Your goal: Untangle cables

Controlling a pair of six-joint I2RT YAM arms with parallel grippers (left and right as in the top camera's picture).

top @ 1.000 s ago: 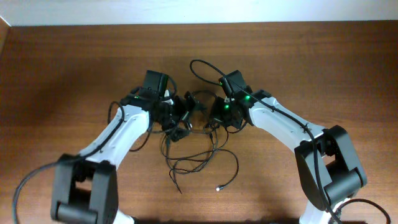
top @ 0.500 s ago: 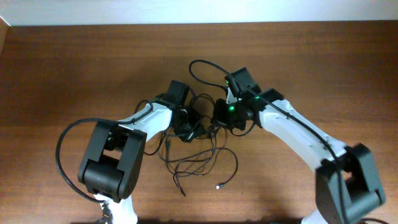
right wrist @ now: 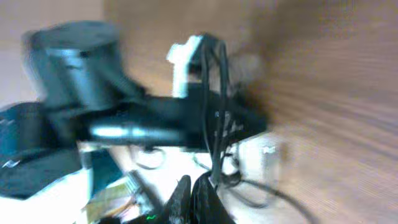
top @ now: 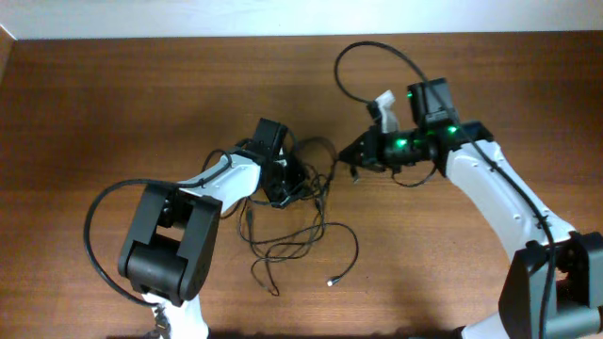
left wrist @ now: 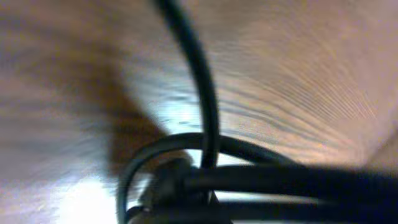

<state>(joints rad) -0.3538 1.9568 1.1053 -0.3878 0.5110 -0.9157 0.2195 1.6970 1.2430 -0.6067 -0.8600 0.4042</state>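
Cables, look: thin black flexible cables (top: 318, 188) form a loose knot with several slack loops on the brown wooden table (top: 113, 104). One small pale plug end (top: 330, 282) lies free.
Cables, place: the knot is bunched at the left pincer (top: 283, 181). The loops spread away from it toward the arm bases. A strand runs from the knot to the right pincer (top: 358, 156), which stands apart from the knot.
Left pincer, state: its fingers are sunk in the knot, and I cannot tell whether they are closed.
Right pincer, state: narrow, pinched on the cables.
Overhead view only: shows the whole layout of knot, loops, plug end and both pincers.
Left wrist view only: a blurred close-up of cables (left wrist: 205, 93) crossing close over the wood. Its own fingers cannot be made out.
Right wrist view only: blurred. Strands (right wrist: 214, 106) rise from the dark fingertips (right wrist: 208, 199) toward the left arm (right wrist: 81, 56) beyond.
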